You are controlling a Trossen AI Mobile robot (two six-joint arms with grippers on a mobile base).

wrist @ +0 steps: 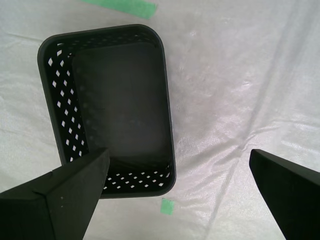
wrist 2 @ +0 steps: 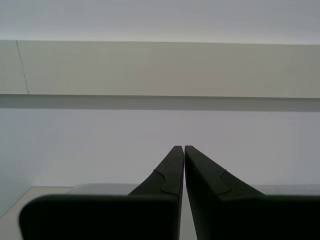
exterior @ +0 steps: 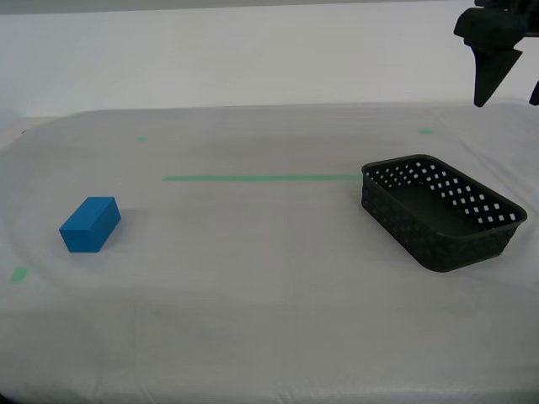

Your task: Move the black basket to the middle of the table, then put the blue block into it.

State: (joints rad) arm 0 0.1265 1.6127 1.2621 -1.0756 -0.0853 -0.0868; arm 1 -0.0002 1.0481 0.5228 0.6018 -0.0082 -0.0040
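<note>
The black basket (exterior: 406, 227) stands empty on the white table (exterior: 269, 303) at the exterior view's right. The blue block (exterior: 90, 224) lies far from it, at the exterior view's left. My first gripper (exterior: 507, 99) hangs high above the basket's far side, at the exterior view's upper right. Its wrist view looks straight down into the basket (wrist: 65, 100) between widely spread fingers, so the first gripper (wrist: 179, 152) is open and empty. My second gripper (wrist 2: 184, 148) is shut on nothing, its fingers pointing at a pale wall; it does not show in the exterior view.
A green tape line (exterior: 261, 178) runs across the table and ends by the basket's far right corner. Small green marks (exterior: 18, 273) dot the cloth. One such mark (wrist: 167, 206) lies just beside the basket's short wall. The table's rounded edge curves at the exterior view's left.
</note>
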